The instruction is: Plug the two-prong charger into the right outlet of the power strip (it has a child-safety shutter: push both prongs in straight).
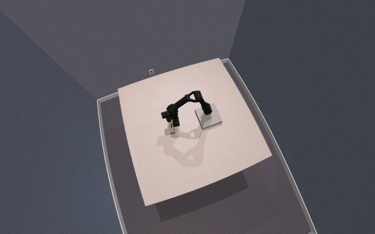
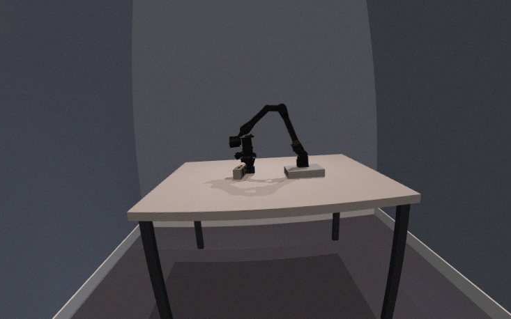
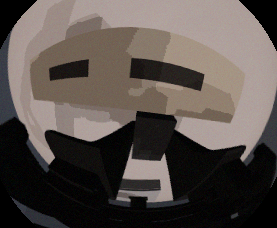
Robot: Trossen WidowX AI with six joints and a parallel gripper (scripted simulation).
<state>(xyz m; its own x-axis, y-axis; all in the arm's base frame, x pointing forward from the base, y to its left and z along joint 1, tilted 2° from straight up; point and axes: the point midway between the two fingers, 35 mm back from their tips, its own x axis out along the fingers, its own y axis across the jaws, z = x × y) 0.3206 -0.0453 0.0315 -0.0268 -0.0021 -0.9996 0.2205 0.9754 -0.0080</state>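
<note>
The beige power strip (image 1: 172,130) (image 2: 237,173) (image 3: 108,87) lies on the table, long and block-shaped. In the wrist view it spans the upper middle, with two dark rectangular areas on it. My gripper (image 2: 250,169) (image 3: 149,126) is beside the strip, low over the table, and is shut on the black charger (image 3: 154,142). The charger's far end meets or overlaps the strip's near edge in the wrist view, just below the right dark area. Its prongs are not visible, and I cannot tell whether they are inside an outlet. The top and exterior views are too small to show the charger clearly.
The arm's base stands on a grey plate (image 1: 215,119) (image 2: 314,171) to the right of the strip. The pale table (image 1: 165,177) (image 2: 193,200) carries everything, with the arm's shadow across it. A wall socket (image 1: 151,71) is beyond the table.
</note>
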